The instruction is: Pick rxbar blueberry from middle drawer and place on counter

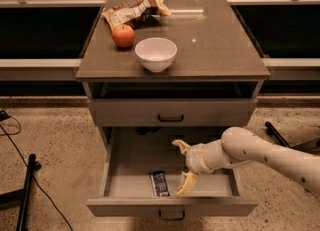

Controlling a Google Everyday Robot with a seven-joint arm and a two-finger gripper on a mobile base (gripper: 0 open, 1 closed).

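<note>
The rxbar blueberry, a small dark blue bar with white print, lies flat on the pale floor of the open middle drawer, near its front. My gripper reaches into the drawer from the right on a white arm. It is open, its two tan fingers spread front to back. The bar lies just left of the front finger, apart from it. The counter is the brown-grey top of the cabinet.
On the counter stand a white bowl, a red apple and a brown-and-white snack bag. A shut drawer front with a dark handle sits above the open drawer. A black stand leg lies on the floor at left.
</note>
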